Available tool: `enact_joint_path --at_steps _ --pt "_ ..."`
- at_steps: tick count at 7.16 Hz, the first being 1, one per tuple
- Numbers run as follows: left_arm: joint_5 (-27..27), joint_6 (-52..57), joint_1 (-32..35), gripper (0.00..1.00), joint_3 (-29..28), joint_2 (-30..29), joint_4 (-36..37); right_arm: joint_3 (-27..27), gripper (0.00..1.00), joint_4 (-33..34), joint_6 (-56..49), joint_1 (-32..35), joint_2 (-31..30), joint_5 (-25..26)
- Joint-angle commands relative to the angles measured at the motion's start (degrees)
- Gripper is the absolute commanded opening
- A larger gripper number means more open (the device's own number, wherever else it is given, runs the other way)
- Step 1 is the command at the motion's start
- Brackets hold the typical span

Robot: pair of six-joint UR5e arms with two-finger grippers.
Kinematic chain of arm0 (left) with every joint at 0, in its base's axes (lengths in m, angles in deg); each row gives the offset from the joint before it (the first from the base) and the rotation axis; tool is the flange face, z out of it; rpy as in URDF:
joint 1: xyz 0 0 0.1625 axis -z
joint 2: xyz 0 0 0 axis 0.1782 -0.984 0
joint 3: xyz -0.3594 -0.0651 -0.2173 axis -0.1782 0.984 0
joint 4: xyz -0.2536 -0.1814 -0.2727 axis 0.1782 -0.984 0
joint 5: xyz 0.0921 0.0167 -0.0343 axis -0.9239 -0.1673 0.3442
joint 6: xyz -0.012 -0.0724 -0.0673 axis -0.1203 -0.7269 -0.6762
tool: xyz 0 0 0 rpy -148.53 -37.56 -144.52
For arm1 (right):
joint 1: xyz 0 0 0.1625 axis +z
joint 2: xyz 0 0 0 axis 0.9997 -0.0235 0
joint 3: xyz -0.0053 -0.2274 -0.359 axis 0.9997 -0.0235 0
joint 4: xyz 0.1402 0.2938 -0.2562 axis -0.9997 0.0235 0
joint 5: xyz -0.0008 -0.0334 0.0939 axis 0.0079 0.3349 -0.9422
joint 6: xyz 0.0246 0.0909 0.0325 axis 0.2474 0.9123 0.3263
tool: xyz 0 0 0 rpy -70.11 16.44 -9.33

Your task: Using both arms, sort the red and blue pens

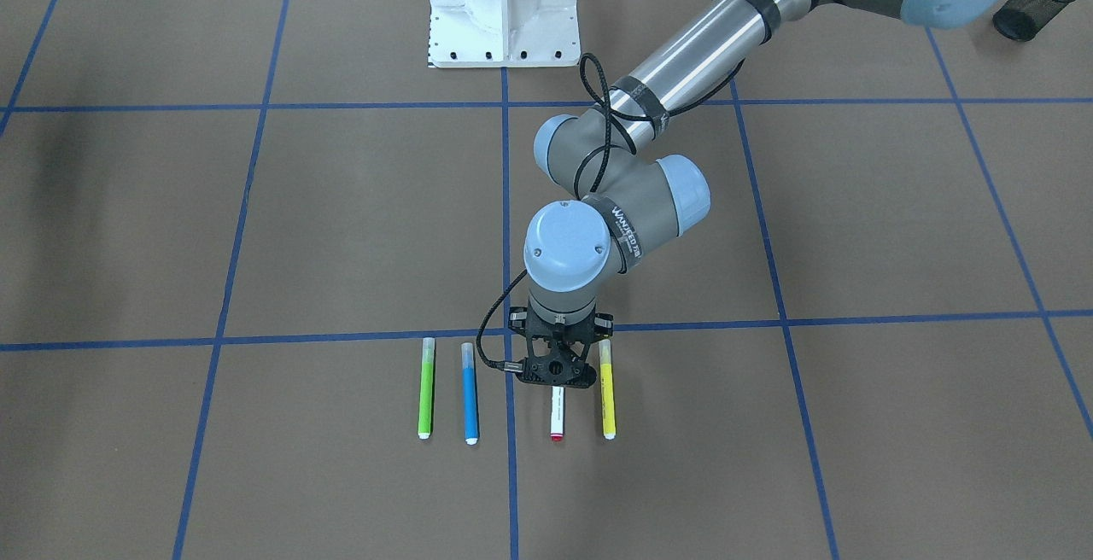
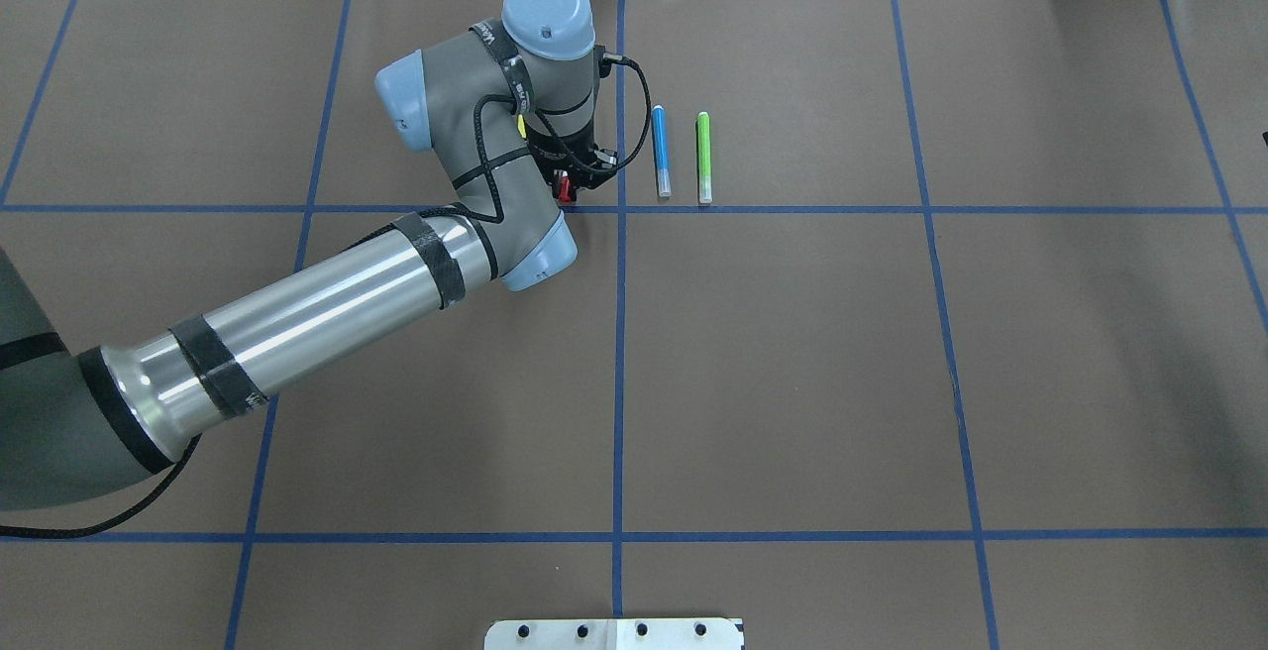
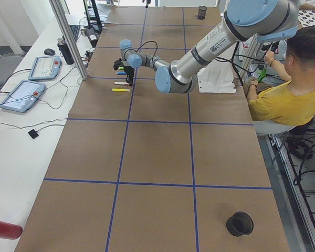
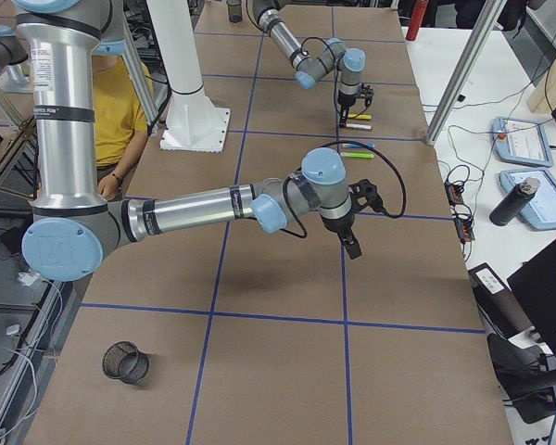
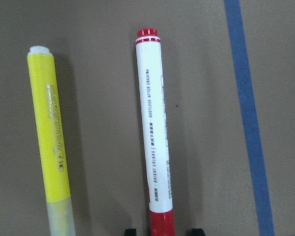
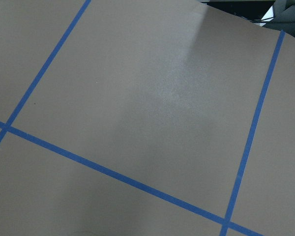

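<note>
The red pen [image 1: 557, 413], white-barrelled with a red cap, lies on the brown table between the blue pen [image 1: 470, 393] and a yellow marker [image 1: 607, 389]. My left gripper [image 1: 555, 376] is down over its capped end. In the left wrist view the pen [image 5: 155, 137] runs up the middle and the two fingertips [image 5: 130, 231] stand either side of the red cap with gaps, and the gripper is closing. The overhead view shows the red cap [image 2: 566, 190] under the wrist and the blue pen [image 2: 661, 150] to its right. My right gripper [image 4: 352, 243] hangs over bare table; I cannot tell its state.
A green marker [image 1: 426, 389] lies beside the blue pen. A black mesh cup [image 1: 1037, 1] stands upright near the robot's left; another [image 4: 125, 362] sits at the right end. The white base mount [image 1: 504, 5] is at the robot's edge. A person [image 3: 289, 84] sits there.
</note>
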Motion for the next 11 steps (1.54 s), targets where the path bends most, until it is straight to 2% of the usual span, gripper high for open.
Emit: enact_joint_path --at_steps 1,3,4,6,7,8,9,10,11 --pt "-0.49 -0.36 -0.01 0.00 0.59 0.00 0.00 -0.06 1.00 0.00 0.00 0.00 0.08 0.00" --pt "-0.49 -0.71 0.08 0.00 3.66 0.09 0.17 -0.06 1.00 0.00 0.00 0.00 0.08 0.00" --pt "-0.40 -0.80 0.16 0.00 7.76 1.65 0.70 -0.06 1.00 0.00 0.00 0.00 0.08 0.00" --pt "0.22 -0.28 0.43 0.00 21.89 10.15 1.23 -0.06 1.00 0.00 0.00 0.00 0.08 0.00" --pt "0.22 -0.19 0.60 0.00 29.44 13.68 4.36 -0.06 1.00 0.00 0.00 0.00 0.08 0.00" --pt "-0.04 -0.19 0.78 0.00 41.43 20.50 7.70 -0.06 1.00 0.00 0.00 0.00 0.08 0.00" --pt "-0.22 -0.36 0.95 0.00 52.60 28.40 7.99 -0.06 1.00 0.00 0.00 0.00 0.08 0.00" --pt "-0.14 -0.45 1.74 0.00 59.68 32.30 8.08 -0.06 1.00 0.00 0.00 0.00 0.08 0.00" --pt "-0.13 -0.36 2.70 0.00 64.36 36.00 8.09 -0.06 1.00 0.00 0.00 0.00 0.08 0.00"
